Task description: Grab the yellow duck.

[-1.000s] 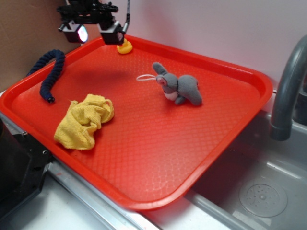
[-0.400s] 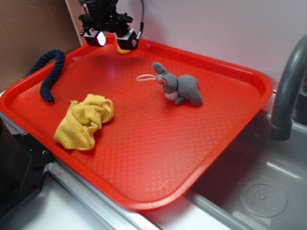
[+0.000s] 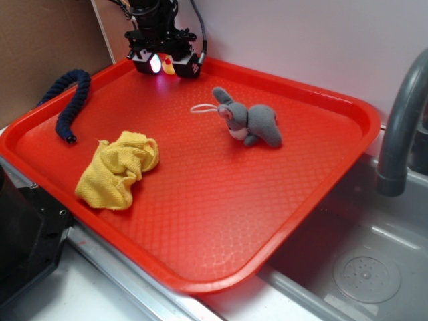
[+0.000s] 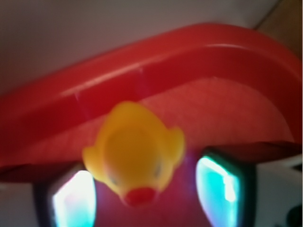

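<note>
Nearest on the red tray (image 3: 221, 227) lies a crumpled yellow cloth (image 3: 118, 168), with a grey plush rabbit (image 3: 250, 124) farther back and a dark blue rope (image 3: 69, 101) at the left rim. At the far rim, the gripper (image 3: 167, 63) stands spread wide, fingers (image 4: 73, 201) either side of the yellow duck (image 4: 135, 151), not visibly touching it.

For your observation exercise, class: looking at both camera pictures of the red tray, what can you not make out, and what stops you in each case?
- Small glossy yellow rubber duck: exterior view, mostly hidden between the jaws.
- Gripper contact: wrist view is blurred, so whether the lit fingertips touch the duck cannot be told.
- Grey curved faucet: cut off by the right edge.
- Dark blue twisted rope: its far end runs out of sight over the rim of the red plastic tray.
</note>
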`<act>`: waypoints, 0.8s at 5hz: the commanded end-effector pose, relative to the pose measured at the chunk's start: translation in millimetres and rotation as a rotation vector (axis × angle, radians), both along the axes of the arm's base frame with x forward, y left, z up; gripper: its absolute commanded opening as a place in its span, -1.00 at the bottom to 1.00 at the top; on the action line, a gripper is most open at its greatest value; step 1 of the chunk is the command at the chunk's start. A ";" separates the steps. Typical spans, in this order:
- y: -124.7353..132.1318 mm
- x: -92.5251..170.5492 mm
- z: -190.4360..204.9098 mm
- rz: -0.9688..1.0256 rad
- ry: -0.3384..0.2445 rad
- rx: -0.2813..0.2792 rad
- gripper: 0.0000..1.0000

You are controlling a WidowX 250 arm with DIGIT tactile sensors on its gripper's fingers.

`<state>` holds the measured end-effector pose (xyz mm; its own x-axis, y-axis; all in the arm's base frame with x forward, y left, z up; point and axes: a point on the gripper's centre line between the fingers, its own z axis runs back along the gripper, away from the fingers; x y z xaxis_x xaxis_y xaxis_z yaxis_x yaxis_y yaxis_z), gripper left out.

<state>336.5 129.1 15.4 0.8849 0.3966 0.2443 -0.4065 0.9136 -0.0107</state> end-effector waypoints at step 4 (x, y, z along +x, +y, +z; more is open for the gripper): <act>-1.7 -73.6 109.8 0.134 0.021 -0.106 -1.00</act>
